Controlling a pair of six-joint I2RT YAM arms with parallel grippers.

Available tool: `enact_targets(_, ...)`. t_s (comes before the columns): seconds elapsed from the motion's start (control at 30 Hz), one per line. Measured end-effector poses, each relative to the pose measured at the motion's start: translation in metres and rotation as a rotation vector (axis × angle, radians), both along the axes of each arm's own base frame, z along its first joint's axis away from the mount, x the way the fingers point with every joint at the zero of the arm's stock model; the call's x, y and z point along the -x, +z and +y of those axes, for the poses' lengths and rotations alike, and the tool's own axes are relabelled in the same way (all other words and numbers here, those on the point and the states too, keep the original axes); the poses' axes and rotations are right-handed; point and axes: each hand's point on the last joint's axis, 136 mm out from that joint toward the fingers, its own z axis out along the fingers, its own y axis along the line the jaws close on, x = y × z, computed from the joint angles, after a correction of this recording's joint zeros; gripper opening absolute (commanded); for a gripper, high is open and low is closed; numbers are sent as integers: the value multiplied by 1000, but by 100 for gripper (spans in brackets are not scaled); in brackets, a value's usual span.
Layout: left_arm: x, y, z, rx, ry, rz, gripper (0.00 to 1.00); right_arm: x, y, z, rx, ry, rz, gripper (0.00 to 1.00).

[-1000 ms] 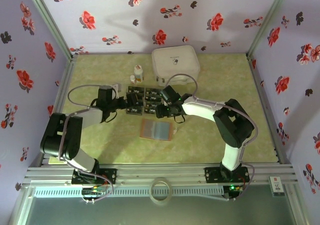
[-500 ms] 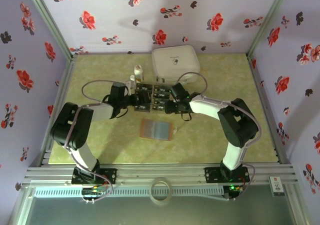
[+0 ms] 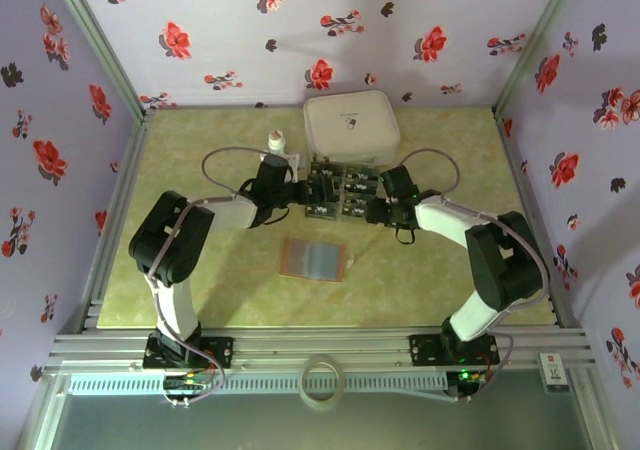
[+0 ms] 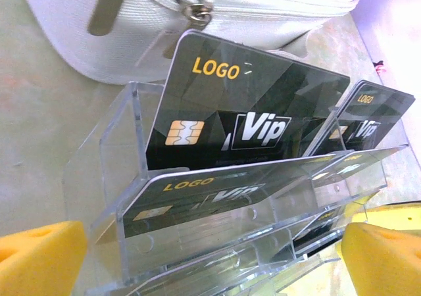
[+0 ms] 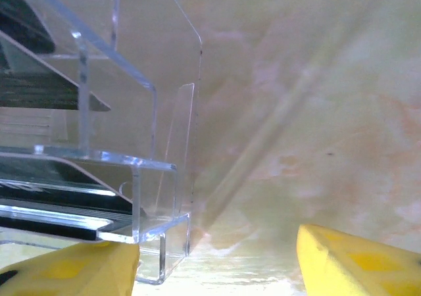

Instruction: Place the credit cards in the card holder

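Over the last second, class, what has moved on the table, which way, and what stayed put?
The left claw and right claw moved away from the near edge and rightward. The clear rack of credit cards between them went along, ending close to the white case. Both claws stayed open; no card was taken. The white case did not move.

The white case [image 4: 59,33] runs off the top edge; lower credit cards [image 4: 197,194] blur behind the clear rack [image 4: 105,164].

Both arms stretched forward, converging — left gripper [image 4: 210,260] spread wide, right gripper [image 5: 217,270] parted
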Motion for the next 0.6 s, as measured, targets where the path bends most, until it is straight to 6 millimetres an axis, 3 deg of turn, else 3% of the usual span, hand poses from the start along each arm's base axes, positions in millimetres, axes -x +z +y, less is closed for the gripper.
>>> enact_targets(0.27,3,6,12,-6,26,7,100,11,37,1,-70,16,-60,65)
enact_targets(0.4,11,29,34,9,61,-23,100,18,60,4,-117,35,-99,65)
enact_targets(0.6,29,61,66,13,117,-57,100,30,77,11,-173,79,-104,64)
